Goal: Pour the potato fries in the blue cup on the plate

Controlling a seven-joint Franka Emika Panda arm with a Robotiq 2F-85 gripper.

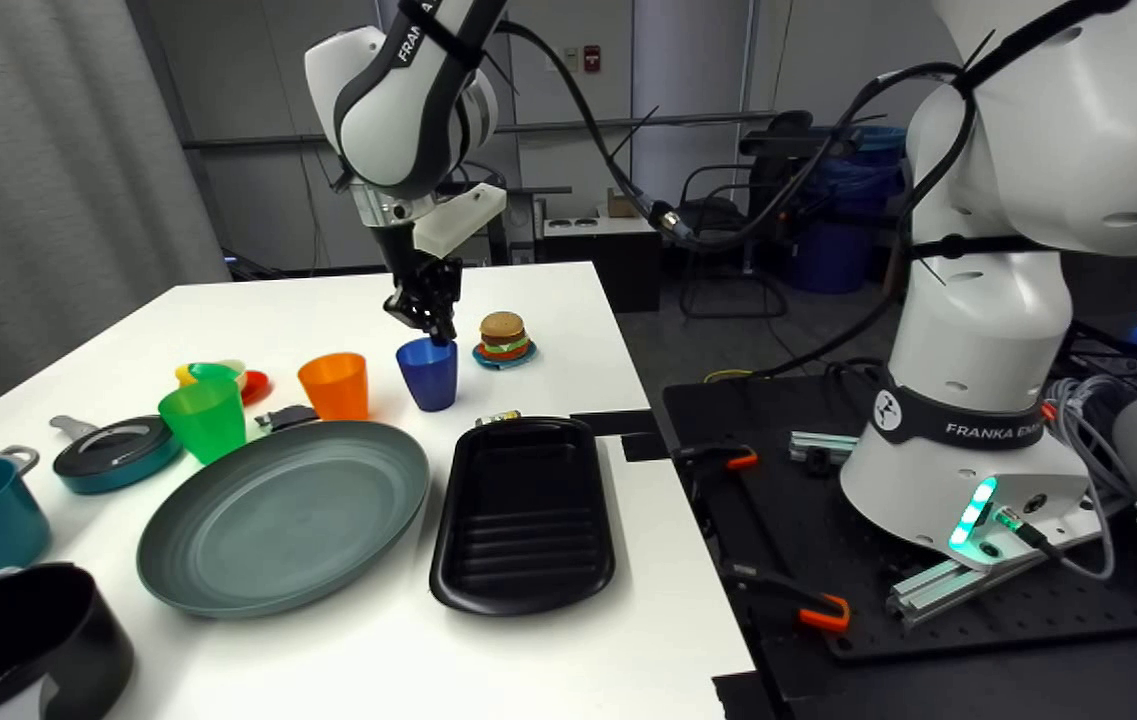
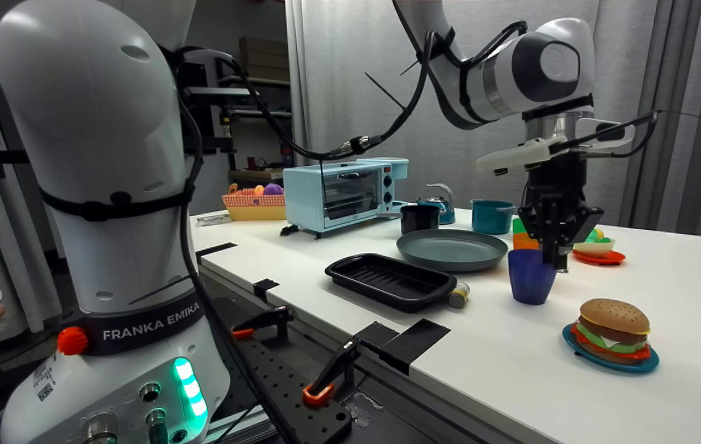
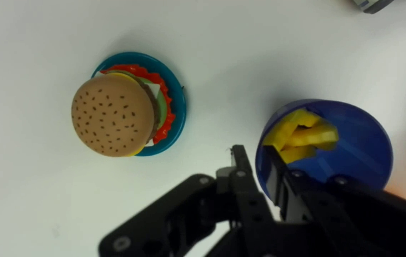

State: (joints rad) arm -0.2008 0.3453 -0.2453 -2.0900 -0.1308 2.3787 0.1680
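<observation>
The blue cup [image 1: 425,382] stands upright on the white table in both exterior views, close to the orange cup. In the wrist view several yellow potato fries [image 3: 306,137] lie inside the blue cup [image 3: 358,142]. My gripper [image 3: 255,147] points down at the cup's rim, with one finger inside the cup and one outside. The jaws stand partly apart with the cup wall between them, and a thin strip of table shows between the outer finger and the wall. The grey-green plate [image 1: 278,515] lies flat nearby, with nothing on it.
A toy burger [image 2: 612,327] on a teal saucer sits beside the cup. The orange cup [image 1: 336,388], green cup [image 1: 203,418], black tray [image 1: 525,520] and a small can [image 2: 459,295] stand around it. Pots and a toaster oven [image 2: 344,192] are farther along the table.
</observation>
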